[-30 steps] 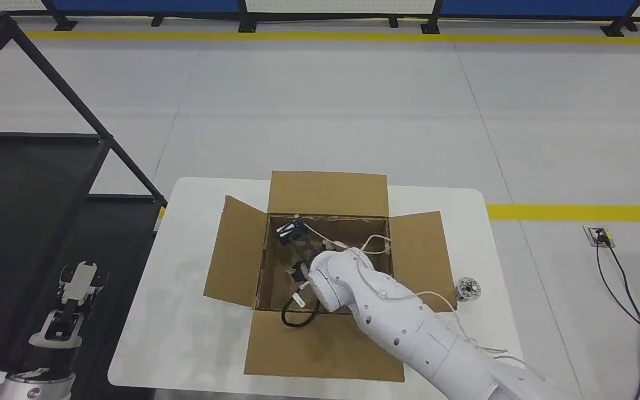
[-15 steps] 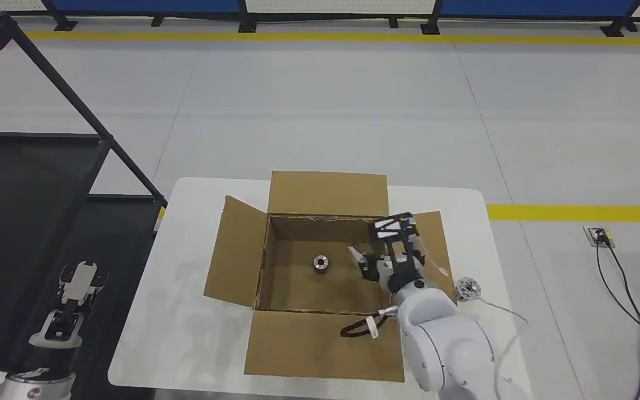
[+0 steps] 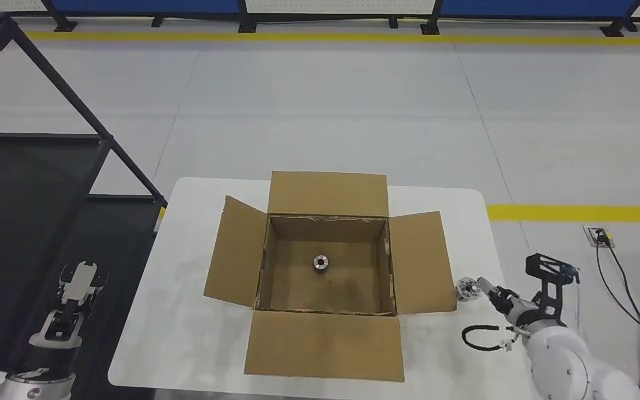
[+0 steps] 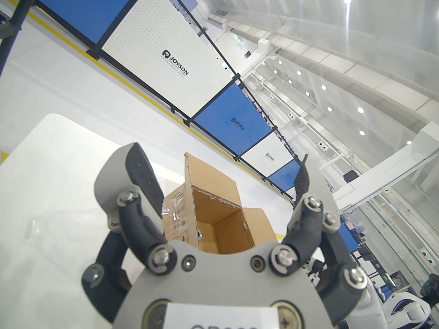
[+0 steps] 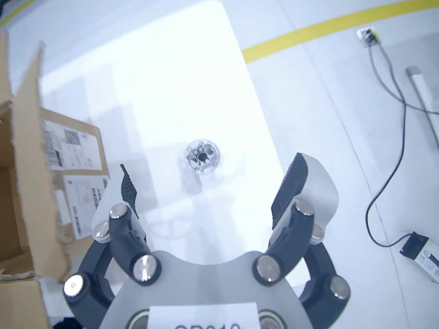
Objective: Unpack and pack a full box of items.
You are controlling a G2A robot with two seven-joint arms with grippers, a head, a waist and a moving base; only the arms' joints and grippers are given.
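Cardboard box: sat open in the middle of the white table, all four flaps folded out. Plain brown corrugated board with printed labels on the side walls. Probably light and fairly stiff, but the flaps looked bendy, so I'd pinch a wall edge rather than a flap.
Left gripper: hung off past the table's left edge, jaws spread wide, nothing in them.
Disc in the box: small round metal piece, alone on the box floor near the middle.
Disc on the table: shiny, with a dark centre bore ringed by small holes, just right of the right flap. Looked dense and slick, so I'd grab it across the rim.
Right gripper: hovered just short of that disc, ribbed pads wide apart, empty.
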